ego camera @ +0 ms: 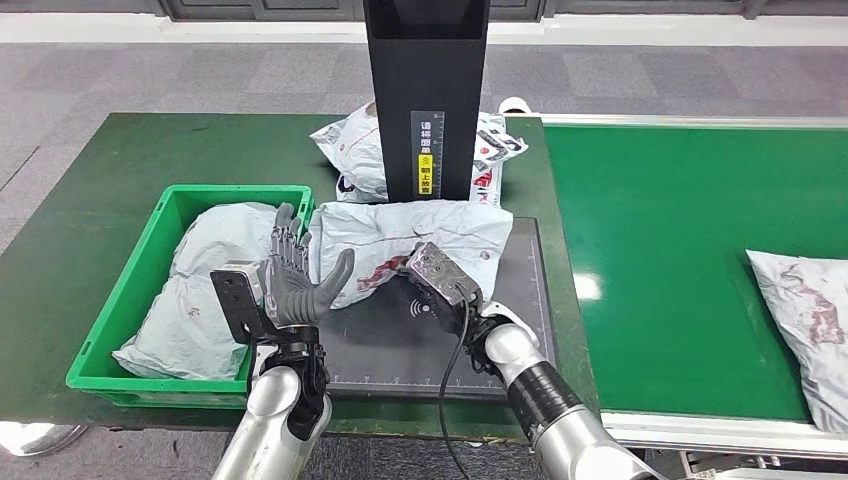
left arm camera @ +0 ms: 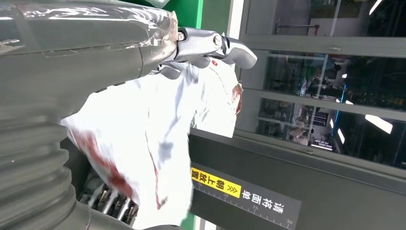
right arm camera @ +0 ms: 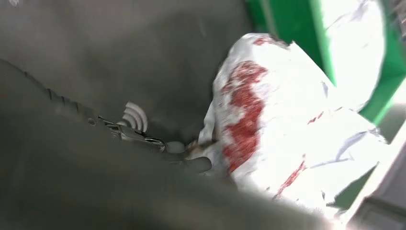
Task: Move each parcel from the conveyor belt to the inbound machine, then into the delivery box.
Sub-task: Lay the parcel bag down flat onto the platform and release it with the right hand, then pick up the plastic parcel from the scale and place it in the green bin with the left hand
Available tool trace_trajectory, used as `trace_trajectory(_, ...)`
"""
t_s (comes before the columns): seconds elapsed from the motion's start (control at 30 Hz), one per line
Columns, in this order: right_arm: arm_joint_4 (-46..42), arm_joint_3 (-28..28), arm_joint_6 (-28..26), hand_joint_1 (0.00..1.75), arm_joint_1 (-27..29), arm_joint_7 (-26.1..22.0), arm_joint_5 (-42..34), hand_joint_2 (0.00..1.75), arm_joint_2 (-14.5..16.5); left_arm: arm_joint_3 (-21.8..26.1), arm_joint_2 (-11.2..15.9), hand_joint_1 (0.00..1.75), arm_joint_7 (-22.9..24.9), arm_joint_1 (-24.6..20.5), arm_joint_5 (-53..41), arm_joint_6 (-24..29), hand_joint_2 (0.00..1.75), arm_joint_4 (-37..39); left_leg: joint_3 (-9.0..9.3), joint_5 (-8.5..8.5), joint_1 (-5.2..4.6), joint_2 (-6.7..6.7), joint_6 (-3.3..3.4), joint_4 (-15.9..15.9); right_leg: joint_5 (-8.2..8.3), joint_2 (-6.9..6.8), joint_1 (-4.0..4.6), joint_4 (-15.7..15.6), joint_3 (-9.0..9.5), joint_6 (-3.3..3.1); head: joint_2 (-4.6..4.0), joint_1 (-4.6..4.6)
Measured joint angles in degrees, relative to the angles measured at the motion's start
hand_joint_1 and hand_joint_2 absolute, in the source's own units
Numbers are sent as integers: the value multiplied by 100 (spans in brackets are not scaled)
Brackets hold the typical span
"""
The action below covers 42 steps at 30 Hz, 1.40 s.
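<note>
A white parcel (ego camera: pixel 400 232) with red print lies across the dark platform (ego camera: pixel 520 300) of the inbound machine, its near edge raised. My right hand (ego camera: pixel 440 275) is open at that near edge; in the right wrist view its fingertips (right arm camera: pixel 191 162) are at the parcel (right arm camera: pixel 282 115) just above the platform. My left hand (ego camera: pixel 297 278) stands upright at the parcel's left end, fingers spread, palm towards the parcel, holding nothing. The left wrist view shows its fingers (left arm camera: pixel 210 45) against the top of the parcel (left arm camera: pixel 143 124). Left of the platform is the green delivery box (ego camera: pixel 235 190).
A grey-white parcel (ego camera: pixel 205 280) lies in the green box. The machine's black tower (ego camera: pixel 425 90) rises behind the platform, with another parcel (ego camera: pixel 350 150) behind it. On the right, the green conveyor belt (ego camera: pixel 680 250) carries one parcel (ego camera: pixel 810 320) at its right edge.
</note>
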Motion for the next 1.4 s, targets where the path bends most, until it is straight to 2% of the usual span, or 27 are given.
trace_trajectory(0.3,-167,0,210,0,82,-120,-119,0,-67,0,12,0,-4,-62,0,0,175,117,0,0,0,0,0,0,1,1,0,0,0,0,0,0)
trace_trajectory(0.43,-539,0,672,0,239,-414,-342,0,-116,1,12,0,-18,-61,0,-3,175,127,0,0,0,0,0,0,1,1,0,0,0,0,0,0)
trace_trajectory(0.67,-2501,0,1513,0,955,-903,-1148,0,-350,39,24,0,-92,0,-29,-12,175,94,-3,-3,0,-1,1,0,-2,-2,-1,-1,-1,2,0,0)
trace_trajectory(0.83,-3763,-1,1775,0,1389,-866,-1585,0,-529,78,29,0,-113,64,-46,-16,175,19,-3,-6,0,-1,4,0,-3,-1,-1,-3,0,2,0,0)
trace_trajectory(0.93,-4147,-33,1508,0,1560,-708,-1601,0,-582,123,28,0,-126,119,-101,-15,175,-49,0,-6,0,1,4,0,-2,1,-1,-3,1,2,0,1)
trace_trajectory(1.03,-4398,-165,714,0,1734,-241,-1223,0,-625,223,26,0,-122,244,-207,13,175,-201,1,-5,0,1,4,0,-2,0,-1,-3,2,2,0,0)
trace_trajectory(1.17,-4478,-289,-462,0,1960,478,399,0,-748,368,25,0,18,412,-399,47,175,-471,0,-5,0,0,4,0,-2,-1,-1,-3,2,2,0,1)
trace_trajectory(1.23,-4528,-289,-587,0,2163,425,960,87,-826,427,25,0,93,437,-463,24,175,-557,-1,-6,0,-2,4,0,-2,-2,-1,-3,2,2,0,2)
trace_trajectory(1.3,-4668,-289,-432,0,2422,-85,757,175,-871,467,25,0,123,434,-526,-18,175,-588,-2,-8,0,-2,4,0,-4,-3,-1,-3,1,2,0,1)
trace_trajectory(1.4,-5008,-294,-232,0,2753,-907,-102,175,-904,469,38,0,235,395,-1035,-35,175,-559,-2,-13,0,-1,3,0,-9,-2,0,-4,-2,1,0,0)
